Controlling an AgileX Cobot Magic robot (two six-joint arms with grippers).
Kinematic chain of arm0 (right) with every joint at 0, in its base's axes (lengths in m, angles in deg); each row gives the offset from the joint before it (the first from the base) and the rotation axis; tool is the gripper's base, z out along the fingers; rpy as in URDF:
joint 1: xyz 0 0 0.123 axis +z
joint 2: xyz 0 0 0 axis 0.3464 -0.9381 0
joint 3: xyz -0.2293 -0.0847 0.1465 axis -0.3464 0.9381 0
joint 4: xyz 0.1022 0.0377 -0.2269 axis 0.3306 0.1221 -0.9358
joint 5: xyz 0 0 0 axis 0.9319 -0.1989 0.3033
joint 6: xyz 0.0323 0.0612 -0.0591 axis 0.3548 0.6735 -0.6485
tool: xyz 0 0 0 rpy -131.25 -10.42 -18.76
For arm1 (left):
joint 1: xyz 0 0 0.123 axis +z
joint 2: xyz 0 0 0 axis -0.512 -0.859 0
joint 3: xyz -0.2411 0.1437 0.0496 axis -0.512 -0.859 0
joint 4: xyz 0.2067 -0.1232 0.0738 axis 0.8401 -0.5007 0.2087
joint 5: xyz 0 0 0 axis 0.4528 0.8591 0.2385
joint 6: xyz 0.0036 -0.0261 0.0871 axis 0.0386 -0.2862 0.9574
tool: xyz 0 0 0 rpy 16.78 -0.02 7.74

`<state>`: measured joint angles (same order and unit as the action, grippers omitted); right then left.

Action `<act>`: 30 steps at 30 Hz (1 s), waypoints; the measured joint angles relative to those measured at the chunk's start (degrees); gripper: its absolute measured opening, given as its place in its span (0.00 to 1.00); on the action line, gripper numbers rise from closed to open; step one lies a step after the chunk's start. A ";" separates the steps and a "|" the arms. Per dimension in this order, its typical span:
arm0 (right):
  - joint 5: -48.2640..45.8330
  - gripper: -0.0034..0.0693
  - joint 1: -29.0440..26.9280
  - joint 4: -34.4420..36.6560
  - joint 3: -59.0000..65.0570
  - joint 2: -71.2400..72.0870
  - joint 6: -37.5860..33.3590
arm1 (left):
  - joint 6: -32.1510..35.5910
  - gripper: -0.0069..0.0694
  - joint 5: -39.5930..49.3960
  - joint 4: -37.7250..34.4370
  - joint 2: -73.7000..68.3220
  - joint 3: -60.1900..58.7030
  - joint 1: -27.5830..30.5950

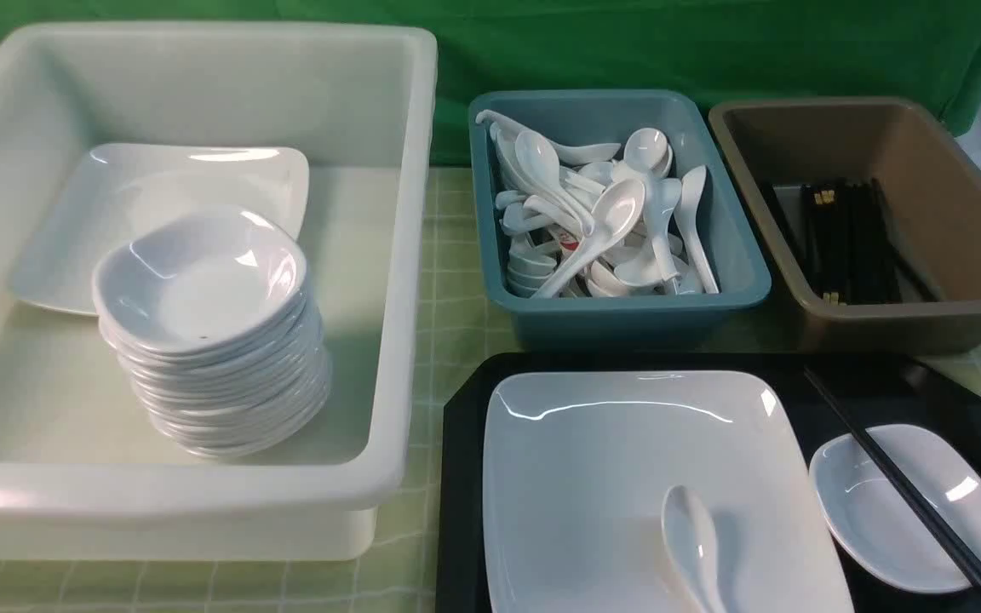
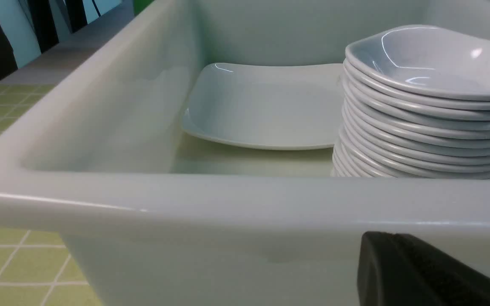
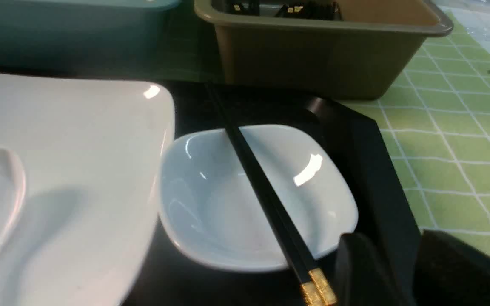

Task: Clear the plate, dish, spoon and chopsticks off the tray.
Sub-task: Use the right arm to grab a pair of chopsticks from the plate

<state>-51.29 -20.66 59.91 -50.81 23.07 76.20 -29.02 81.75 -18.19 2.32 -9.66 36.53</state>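
The black tray [image 1: 874,393] lies at the front right. On it sits the large white plate [image 1: 610,477] with the white spoon [image 1: 691,536] lying in its near part. The small white dish [image 1: 891,519] sits on the tray to the right of the plate, and the black chopsticks [image 1: 899,478] lie across it, gold ends nearest me. Neither gripper shows in the front view. In the right wrist view my right gripper [image 3: 387,240] is open and empty, just beside the chopsticks' gold ends [image 3: 319,291] and the dish [image 3: 211,204]. My left gripper [image 2: 391,240] is shut, close to the white tub's near wall [image 2: 228,204].
The deep white tub [image 1: 405,255] at the left holds a stack of dishes [image 1: 209,340] and a plate [image 1: 158,170]. Behind the tray, a teal bin [image 1: 627,306] holds several spoons and a brown bin [image 1: 950,213] holds chopsticks. A green checked cloth covers the table.
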 joint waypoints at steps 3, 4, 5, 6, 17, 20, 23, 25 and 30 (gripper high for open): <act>0.00 0.37 0.00 0.00 0.00 0.00 0.00 | 0.00 0.11 0.00 0.00 0.00 0.00 0.00; 0.00 0.37 0.00 0.00 0.00 0.00 0.00 | 0.00 0.11 0.00 0.00 0.00 0.00 0.00; 0.00 0.37 0.00 0.00 0.00 0.00 0.00 | 0.00 0.11 0.00 0.00 0.00 0.00 0.00; 0.00 0.37 0.00 0.00 0.00 0.00 0.00 | 0.00 0.11 0.00 0.00 0.00 0.00 0.00; 0.00 0.37 0.00 0.00 0.00 0.00 0.00 | 0.00 0.11 0.00 0.00 0.00 0.00 0.00; 0.00 0.37 0.00 0.00 0.00 0.00 0.00 | 0.00 0.11 0.00 0.00 0.00 0.00 0.00; 0.00 0.37 0.00 0.00 0.00 0.00 0.00 | 0.00 0.11 0.00 0.00 0.00 0.00 0.00; 0.00 0.37 0.00 0.00 0.00 0.00 0.00 | 0.00 0.11 -0.16 0.00 0.00 0.00 0.00; 0.00 0.37 0.00 0.00 0.00 0.00 0.00 | -7.38 0.11 -6.25 -13.15 0.00 0.00 0.00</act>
<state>-51.29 -20.66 59.91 -50.81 23.07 76.20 -36.40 75.50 -31.33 2.32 -9.66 36.53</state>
